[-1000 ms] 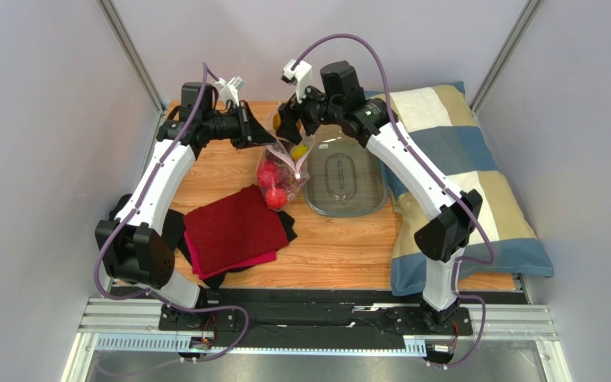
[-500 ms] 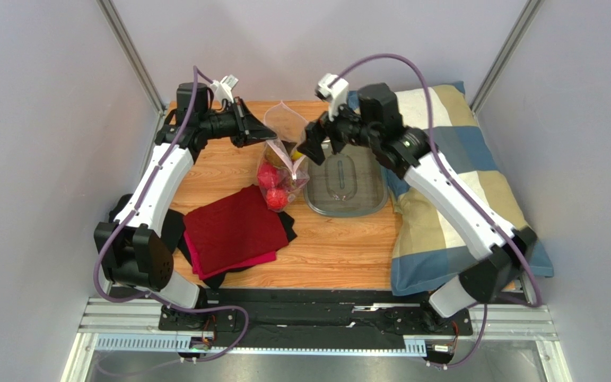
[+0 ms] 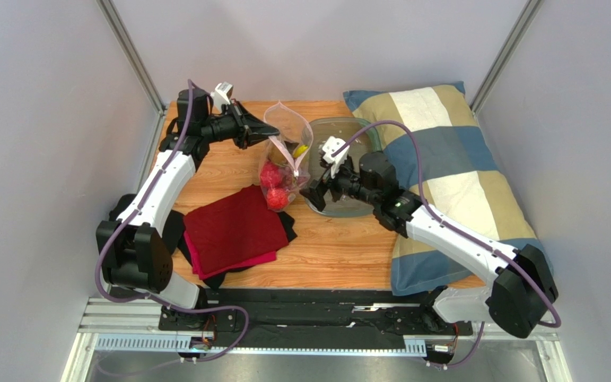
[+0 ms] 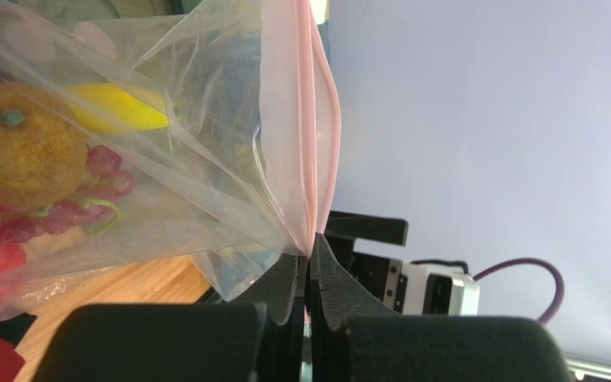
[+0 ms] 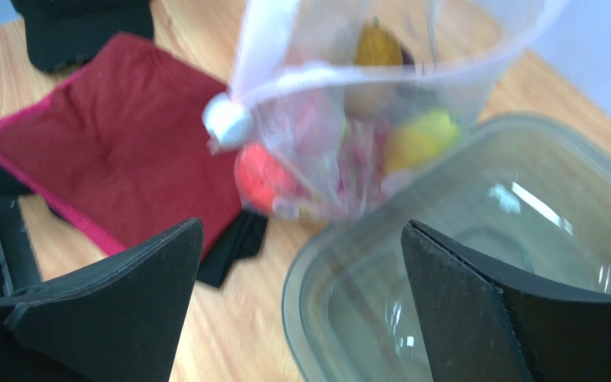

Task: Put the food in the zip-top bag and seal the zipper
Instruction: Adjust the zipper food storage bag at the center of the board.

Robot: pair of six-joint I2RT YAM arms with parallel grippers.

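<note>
Zip-top bag (image 3: 285, 155), just left of the clear tub (image 3: 368, 127), held the food (image 3: 273, 179), including banana (image 4: 117, 107), pumpkin (image 4: 22, 147) and grapes (image 4: 85, 191), with its zipper (image 4: 310, 119) corner pinched in the closed left gripper (image 4: 309, 267), while the right gripper (image 5: 301, 231) was spread wide above the tub's near-left rim.

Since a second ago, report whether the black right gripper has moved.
Yes. The right gripper has drawn back towards the bases, from the far end of the clear rigid tub to its near left rim.
</note>
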